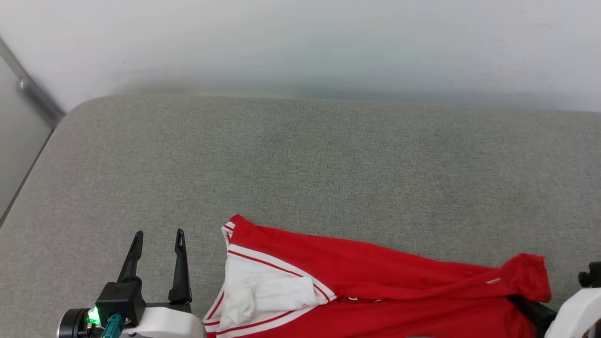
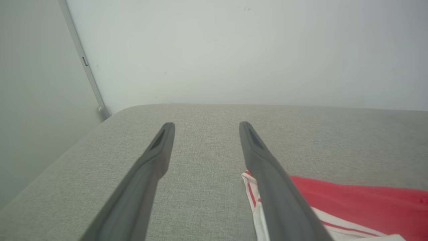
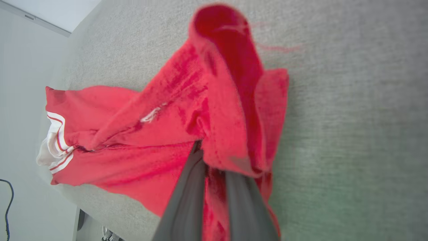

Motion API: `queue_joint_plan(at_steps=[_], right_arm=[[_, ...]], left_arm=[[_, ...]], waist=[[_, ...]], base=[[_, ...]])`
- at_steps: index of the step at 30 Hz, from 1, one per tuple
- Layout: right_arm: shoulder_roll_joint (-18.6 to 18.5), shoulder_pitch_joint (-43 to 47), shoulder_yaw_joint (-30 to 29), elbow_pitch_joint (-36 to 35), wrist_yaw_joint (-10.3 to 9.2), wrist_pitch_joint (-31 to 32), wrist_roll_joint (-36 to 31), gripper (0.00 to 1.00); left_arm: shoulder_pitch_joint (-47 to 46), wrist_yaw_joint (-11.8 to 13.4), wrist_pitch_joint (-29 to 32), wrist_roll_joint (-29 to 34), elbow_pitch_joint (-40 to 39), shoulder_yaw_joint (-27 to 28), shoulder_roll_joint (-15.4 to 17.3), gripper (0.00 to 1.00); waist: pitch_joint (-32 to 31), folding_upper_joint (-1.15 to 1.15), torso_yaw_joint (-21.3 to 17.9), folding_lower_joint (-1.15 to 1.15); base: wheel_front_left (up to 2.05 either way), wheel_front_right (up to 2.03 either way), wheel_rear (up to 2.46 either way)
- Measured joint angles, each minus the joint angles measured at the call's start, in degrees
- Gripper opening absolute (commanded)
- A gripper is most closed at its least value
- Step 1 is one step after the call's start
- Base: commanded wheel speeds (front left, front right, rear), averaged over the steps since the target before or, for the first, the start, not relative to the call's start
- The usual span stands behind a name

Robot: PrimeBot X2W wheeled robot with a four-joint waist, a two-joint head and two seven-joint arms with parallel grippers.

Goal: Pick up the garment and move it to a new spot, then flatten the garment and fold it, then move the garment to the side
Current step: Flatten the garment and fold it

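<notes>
The garment [image 1: 375, 281], bright red with a white sleeve and striped trim, lies crumpled along the near edge of the grey padded surface [image 1: 300, 155]. My right gripper [image 3: 214, 160] is shut on a raised red fold of the garment [image 3: 160, 127], and its fingertips are buried in the cloth. The dark fingers [image 1: 530, 305] poke from under the lifted fold at the lower right. Left of the white sleeve, my left gripper [image 1: 159, 234] stands open with nothing between its fingers. Its right finger overlaps the trim of the garment [image 2: 351, 201] in the left wrist view, where the left gripper [image 2: 204, 125] points at the far wall.
The grey surface runs wide and bare beyond the garment up to a pale wall [image 1: 300, 42]. Its rounded left edge [image 1: 28, 178] drops off beside a metal rail [image 1: 33, 94]. A dark cable [image 3: 8, 207] hangs below the near edge.
</notes>
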Motion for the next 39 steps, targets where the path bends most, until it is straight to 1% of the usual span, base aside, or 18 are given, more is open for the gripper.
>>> queue_joint_plan(at_steps=[5,7,14,16,19,23,26,29,34,39], right_arm=[[-4.39,1.51,-1.51,0.66,0.0,-0.97,0.46,0.0],[-5.58,2.21,-2.29,0.81,0.0,-1.27,0.97,0.0],[-8.13,4.17,-3.89,-0.33,0.0,-1.96,2.26,0.0],[-8.65,4.69,-3.93,-1.72,-0.01,-1.94,2.4,0.0],[-8.6,4.72,-3.18,-6.45,-0.01,-1.07,2.9,0.0],[-8.23,4.72,-1.52,-14.94,-0.01,0.99,2.99,0.0],[-7.69,4.62,-0.05,-21.03,-0.01,3.18,2.25,0.0],[-7.16,3.86,1.74,-25.4,-0.01,5.63,0.57,0.0],[-4.35,-0.62,6.22,-29.5,-0.01,10.17,-3.26,0.0],[0.24,-7.81,12.63,-28.94,-0.02,14.23,-7.49,0.0]], left_arm=[[0.91,-0.97,0.0,0.97,-0.48,0.74,-1.11,1.0],[1.33,-1.27,0.0,1.36,-0.64,1.08,-1.3,1.0],[2.22,-1.97,0.0,2.19,-0.7,1.62,-2.11,1.0],[2.39,-2.07,0.0,2.34,-0.7,1.69,-2.29,1.0],[2.59,-2.34,0.0,2.37,-0.8,1.78,-2.52,1.0],[2.96,-2.54,0.0,2.74,-0.85,1.91,-2.63,1.0],[2.97,-2.57,0.0,2.8,-0.87,1.93,-2.71,1.0],[2.97,-2.79,0.0,2.93,-0.93,1.91,-2.79,1.0],[2.86,-2.94,0.0,2.92,-1.02,1.71,-2.88,1.0],[1.71,-2.97,0.0,2.76,-1.15,1.35,-2.94,1.0]], waist=[[-0.8,0.0,-0.28,0.0],[-1.11,0.0,-0.48,0.0],[-1.95,0.0,-0.78,0.0],[-2.13,0.0,-0.82,0.0],[-2.41,0.0,-0.93,0.0],[-2.76,0.0,-0.97,0.0],[-2.88,0.0,-0.89,0.0],[-2.87,0.0,-0.67,0.0],[-2.33,0.0,-0.03,0.0],[-0.9,0.0,0.69,0.0]], base=[[0.0,0.0,0.0],[0.0,0.0,0.0],[0.0,0.0,0.0],[0.0,0.0,0.0],[0.0,0.0,0.0],[0.0,0.0,0.0],[0.0,0.0,0.0],[0.0,0.0,0.0],[0.0,0.0,0.0],[0.0,0.0,0.0]])
